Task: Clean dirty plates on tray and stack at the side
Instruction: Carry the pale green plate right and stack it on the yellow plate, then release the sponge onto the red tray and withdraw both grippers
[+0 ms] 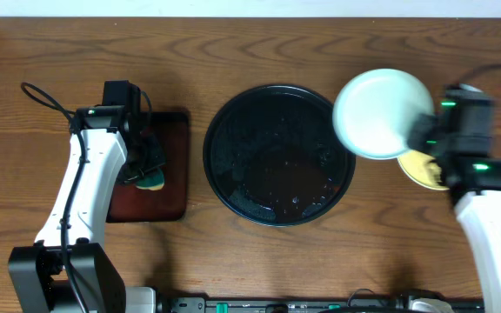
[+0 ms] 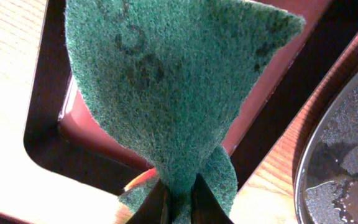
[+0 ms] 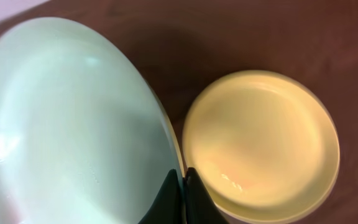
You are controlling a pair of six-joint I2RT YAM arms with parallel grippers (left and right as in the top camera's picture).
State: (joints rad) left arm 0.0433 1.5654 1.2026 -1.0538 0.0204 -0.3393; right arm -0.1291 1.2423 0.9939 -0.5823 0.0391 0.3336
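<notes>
Gripping a green scouring pad [image 2: 173,87] in my left gripper [image 2: 179,190]. Fingers are clamped on its lower end, and the pad stands up from them, folded into a rough cone. Under it is the dark red-brown rectangular tray [image 1: 170,196], at the left of the tabletop [image 1: 277,43].

Centre: round black tray [image 1: 224,187], glossy, with droplets and a wet film across its floor. Its rim also shows at the right edge of my left wrist view.

Right: my right gripper [image 3: 183,186] is pinched tight on the rim of a pale mint plate [image 3: 73,124], held tilted. From overhead the plate overlaps the black tray's upper right rim.

Yellow plate [image 3: 260,143] lies flat on the wood just beside the mint one, off the black tray. From overhead my wrist partly hides it. Faint mark near its near edge, too blurred to tell.
</notes>
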